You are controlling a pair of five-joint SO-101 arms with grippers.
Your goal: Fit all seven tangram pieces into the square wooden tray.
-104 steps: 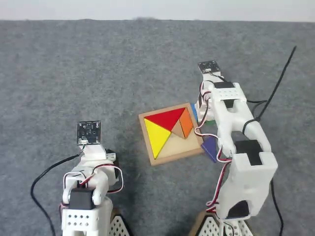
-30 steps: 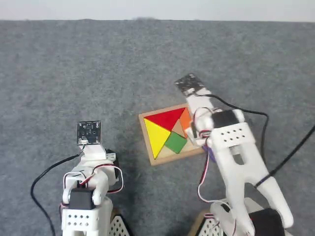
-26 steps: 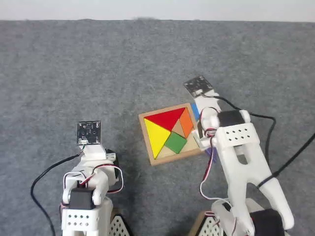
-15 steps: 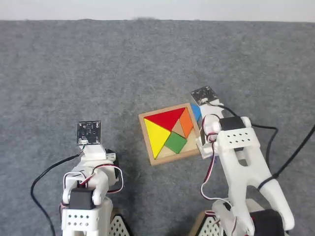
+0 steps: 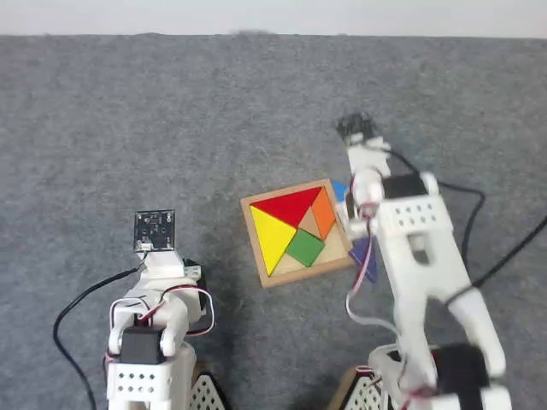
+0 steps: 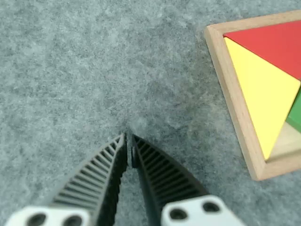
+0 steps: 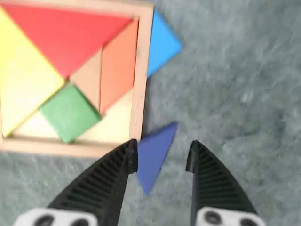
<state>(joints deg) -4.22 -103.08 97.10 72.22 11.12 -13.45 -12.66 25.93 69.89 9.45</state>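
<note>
Left wrist view: the left end effector (image 6: 128, 137) hangs over bare table (image 6: 94, 56), its jaws all but together and holding nothing; in the high view that arm sits at about 8 o'clock from the tray (image 5: 252, 239), well apart from it, just where it was 3.5 s ago.

The change is in the tray. 3.5 s ago it held only the red triangle (image 5: 291, 207) at 12 o'clock, the yellow triangle (image 5: 272, 239) at 9 o'clock and the orange piece (image 5: 323, 213) at 3 o'clock; now the green square (image 5: 304, 248) also lies flat at about 5 o'clock of the tray's middle. That makes four pieces seated, with pale floor left bare along the near edge.

To the right, the light blue piece (image 5: 339, 190) lies on the table against the rim's outside at 2 o'clock. The right arm has swung off the tray since a second ago; the right end effector (image 7: 163, 148) is spread wide and empty over the dark blue triangle (image 7: 153, 153), which lies just outside the tray's 4 o'clock corner with one jaw on either side of it. I take this for the next pick – not yet gripped.
</note>
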